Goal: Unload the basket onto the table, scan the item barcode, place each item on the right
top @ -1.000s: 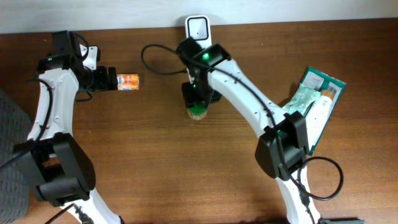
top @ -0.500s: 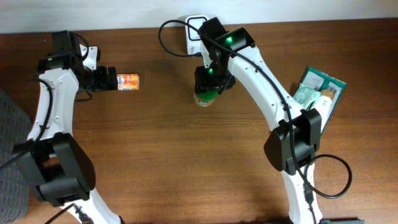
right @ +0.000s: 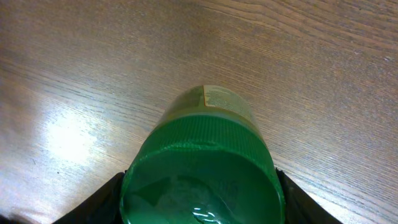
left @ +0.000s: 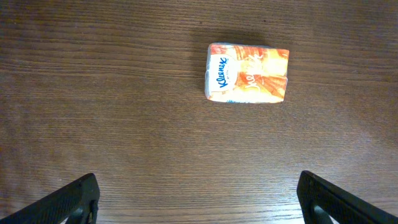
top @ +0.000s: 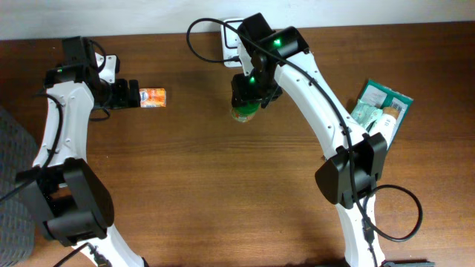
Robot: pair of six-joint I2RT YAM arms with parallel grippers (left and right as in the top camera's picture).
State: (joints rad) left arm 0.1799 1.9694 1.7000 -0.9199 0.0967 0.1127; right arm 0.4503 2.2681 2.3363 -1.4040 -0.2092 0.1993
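Bottle — green, ribbed, cylindrical

The orange tissue pack carries "Kleenex" in blue letters. The label on the green-capped bottle cannot be read.

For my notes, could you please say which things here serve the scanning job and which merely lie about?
In the job: green-capped round container in the right pincer; white barcode scanner.
Lying about: orange Kleenex tissue pack; green and white packets.
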